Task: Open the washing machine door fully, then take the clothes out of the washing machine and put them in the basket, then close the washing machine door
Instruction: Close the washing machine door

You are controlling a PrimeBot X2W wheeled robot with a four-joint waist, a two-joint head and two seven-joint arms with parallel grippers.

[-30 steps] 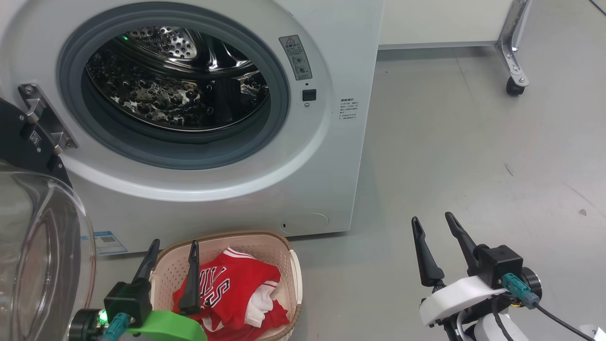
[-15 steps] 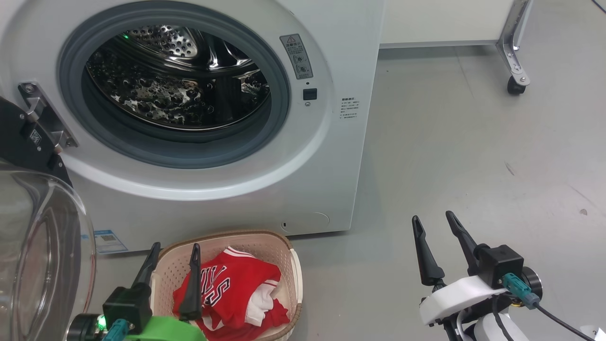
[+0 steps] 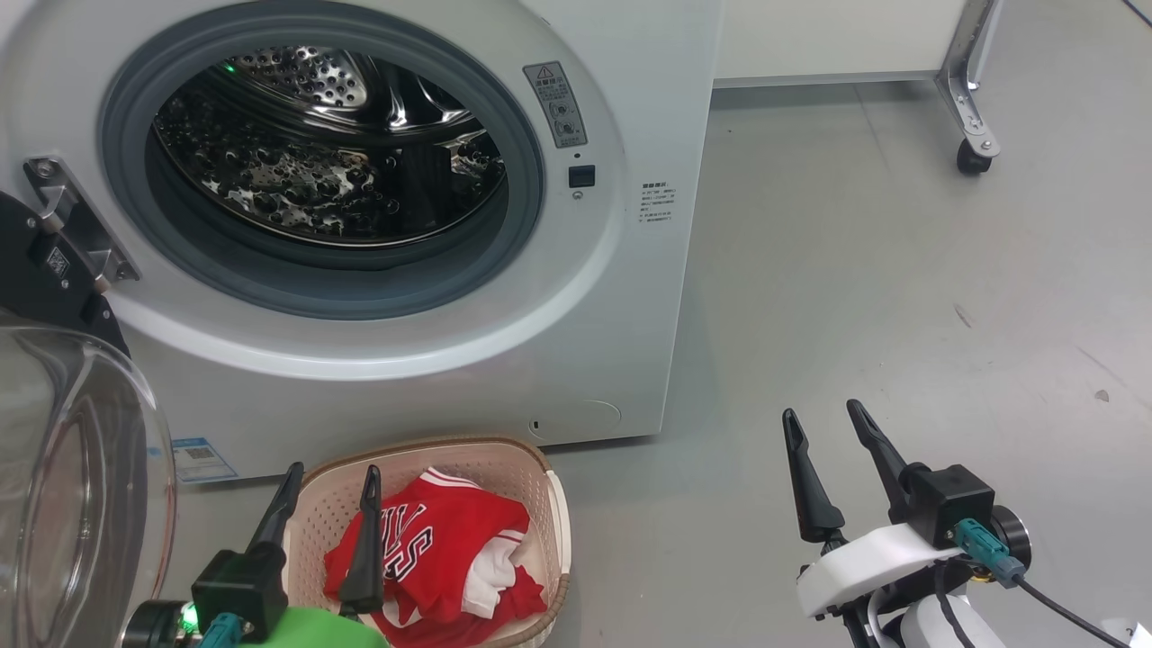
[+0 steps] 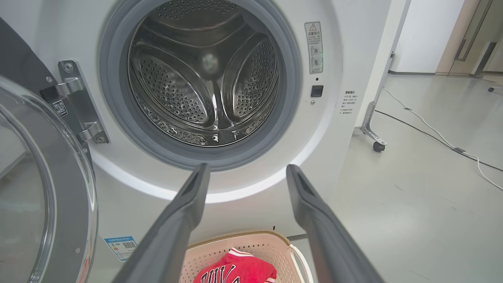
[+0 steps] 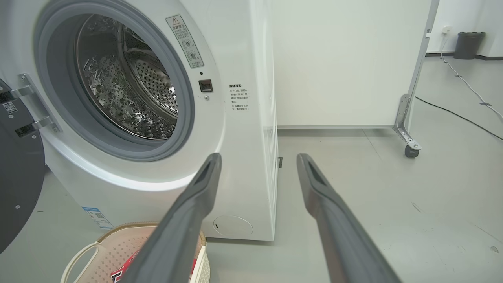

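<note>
The white washing machine stands with its steel drum showing no clothes inside. The washing machine door hangs swung open at the left, its glass bowl facing me. Red and white clothes lie in the cream basket on the floor in front of the machine. My left gripper hovers open over the basket's left half, nothing between its fingers; the left wrist view has the left gripper aimed at the drum. My right gripper is open and empty over bare floor to the right, and the right gripper points past the machine's corner.
Grey floor stretches to the right of the machine. A white panel on a castor leg stands at the back right. Cables run across the floor further right. The open door takes up the space at the left.
The head camera has shifted a little, sliding the picture left and up. My left gripper has drawn slightly back toward the bottom edge. The right gripper has not moved.
</note>
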